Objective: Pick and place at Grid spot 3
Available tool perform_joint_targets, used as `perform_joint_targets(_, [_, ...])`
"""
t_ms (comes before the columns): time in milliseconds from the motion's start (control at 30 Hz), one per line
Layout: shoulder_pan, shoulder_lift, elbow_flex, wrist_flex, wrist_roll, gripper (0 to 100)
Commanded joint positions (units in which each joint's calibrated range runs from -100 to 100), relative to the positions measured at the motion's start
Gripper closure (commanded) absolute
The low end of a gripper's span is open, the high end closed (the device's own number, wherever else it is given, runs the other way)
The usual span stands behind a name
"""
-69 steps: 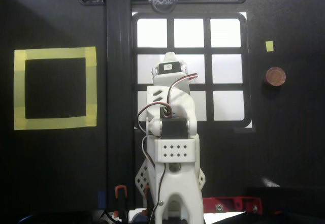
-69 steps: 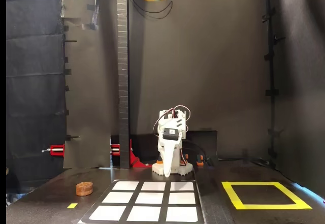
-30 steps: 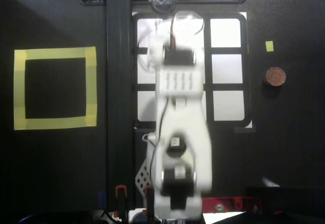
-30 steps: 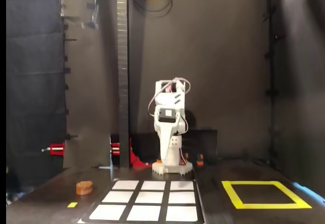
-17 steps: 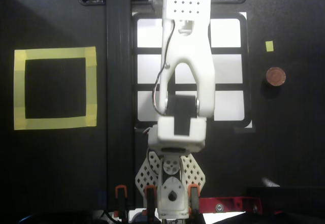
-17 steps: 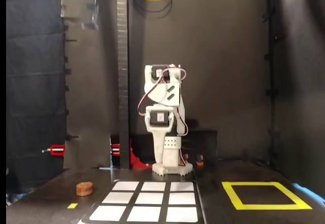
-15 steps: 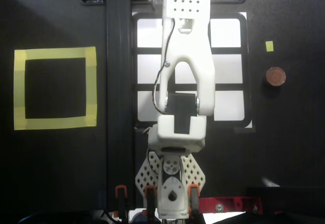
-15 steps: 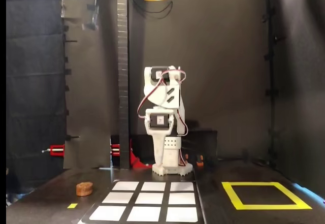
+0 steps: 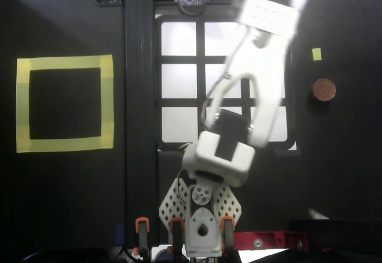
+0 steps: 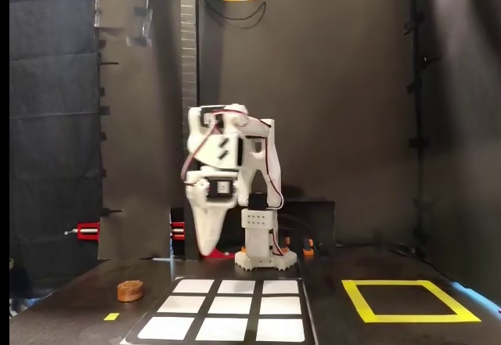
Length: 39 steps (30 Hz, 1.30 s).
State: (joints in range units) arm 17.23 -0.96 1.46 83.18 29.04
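Gripper (image 10: 205,245) raised, empty-looking in fixed view; blurred overhead

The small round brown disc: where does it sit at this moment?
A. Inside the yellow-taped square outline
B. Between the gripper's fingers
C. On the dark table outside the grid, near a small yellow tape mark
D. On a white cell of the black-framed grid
C. In the overhead view the small round brown disc lies on the dark table, right of the black-framed grid and below the small yellow tape mark; the fixed view agrees.

White arm (image 10: 235,192) raised, brown disc (image 10: 130,289) left of grid (image 10: 231,307)
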Motion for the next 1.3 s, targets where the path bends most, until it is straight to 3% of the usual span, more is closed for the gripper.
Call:
perform_joint_targets(0, [5.86,-0.33,-2.47,0.22,7.23,100])
perform_joint_targets(400, [26.80,1.47,-2.56,-3.43,28.57,100])
perform_joint_targets(733, [29.90,3.53,-2.56,-6.42,31.26,99])
perform_joint_targets(900, [30.15,3.79,-2.56,-6.84,32.23,71])
perform_joint_targets(1267, [31.50,6.28,-2.47,-7.25,35.16,66])
